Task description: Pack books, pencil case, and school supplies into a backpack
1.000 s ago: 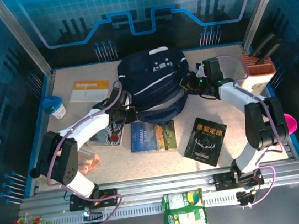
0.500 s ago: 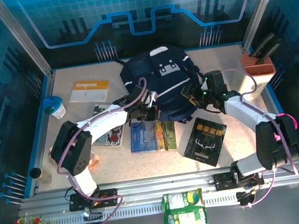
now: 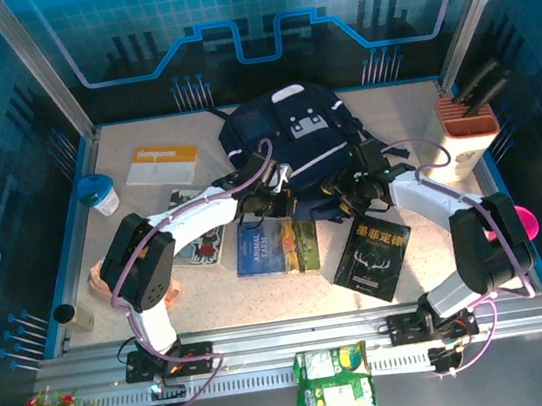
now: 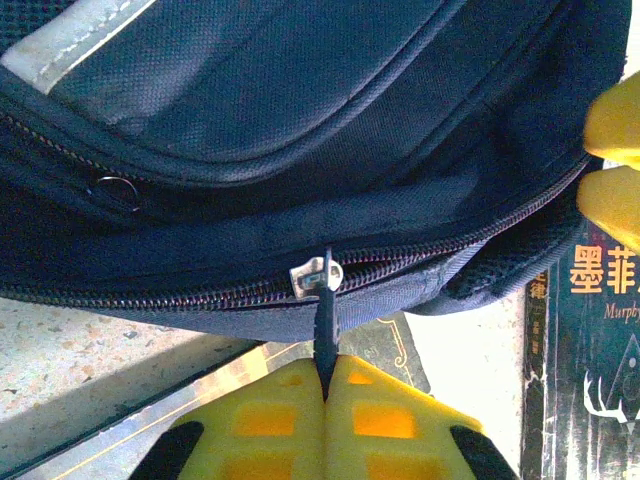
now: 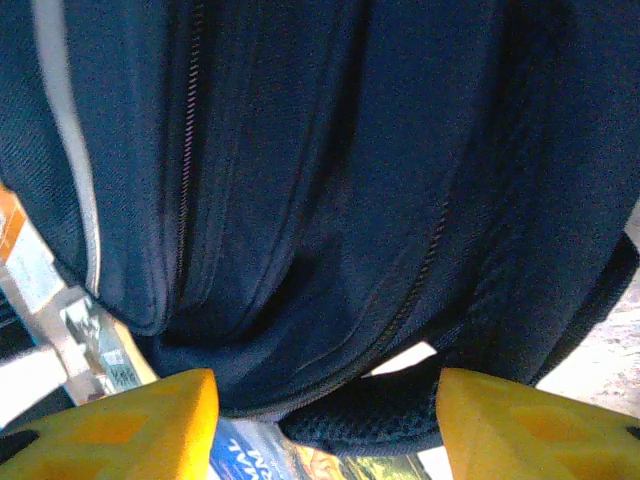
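Speckled beige tabletop point(image 3: 409, 108) inside a blue-panelled enclosure; contents as follows.

1. Large navy-blue fabric backpack point(image 3: 293, 144), with a pale stripe and a white top patch. It lies at the middle of the table's far half, its bottom edge toward the arms.
2. Left gripper point(image 4: 325, 375), at the bag's near edge. Its yellow fingers are pressed together and clenched on the black zip pull point(image 4: 325, 325), which hangs from a silver slider point(image 4: 316, 272) on the bag's lowest zip.
3. Right gripper point(image 5: 325, 390), at the bag's near right corner. It is released, its yellow fingers spread wide apart, and the bag's dark bottom edge sits just ahead of them.
4. Blue-green "Animal Farm" paperback point(image 3: 275, 247), flat, just in front of the backpack, between the two grippers.
5. Black paperback point(image 3: 371, 243) with a white antlered figure, flat, to the right of item 4, near the right gripper.
6. Grey paperback point(image 3: 199, 245) with a red-black illustration, flat, to the left, partly under the left arm.
7. Orange-and-white flat book point(image 3: 162, 164), far left, well apart from the bag.
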